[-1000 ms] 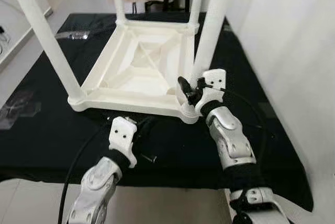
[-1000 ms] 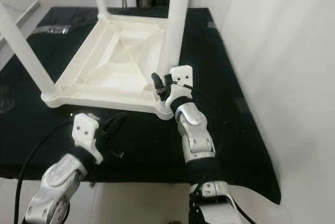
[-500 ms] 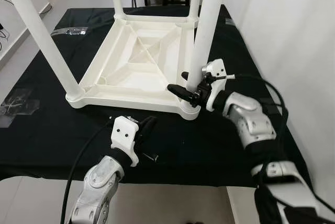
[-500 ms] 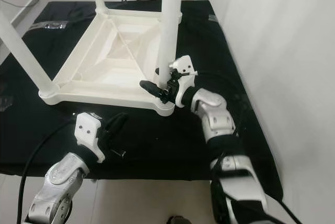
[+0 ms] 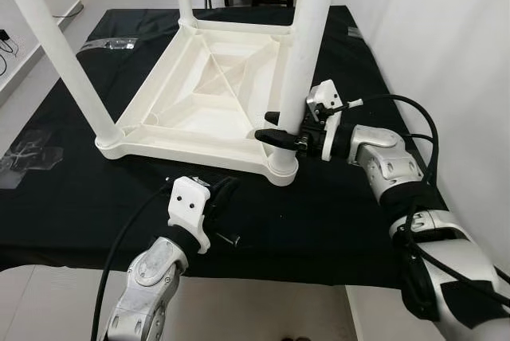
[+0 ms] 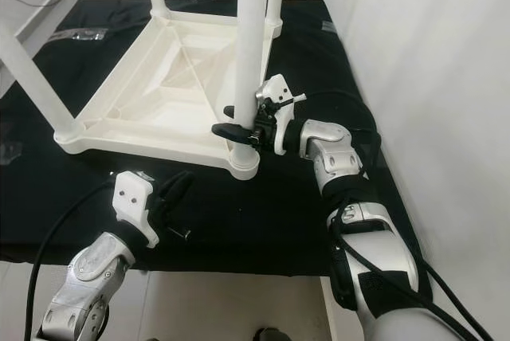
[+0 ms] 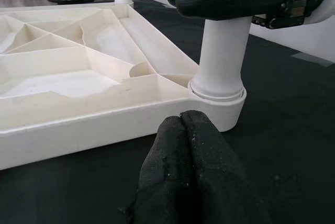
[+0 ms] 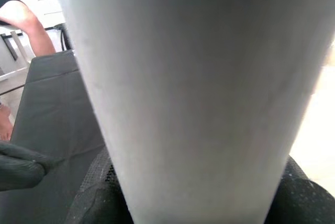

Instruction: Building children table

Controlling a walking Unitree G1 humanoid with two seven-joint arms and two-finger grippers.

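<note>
The right gripper (image 5: 280, 127) pinches the near-right leg (image 5: 303, 46) just above its socket; the left gripper (image 5: 221, 195), fingers pressed together, rests on the black cloth (image 5: 335, 213) near that corner. The upturned table (image 5: 203, 102) sits mid-cloth. A sideways pull could tilt the leg, jam it, or drag the table.

Bright, even daylight fills the room, with soft shadows and no harsh glare (the head views are sharp). In the right wrist view, the white table leg (image 8: 193, 93) is so close that it blurs.
</note>
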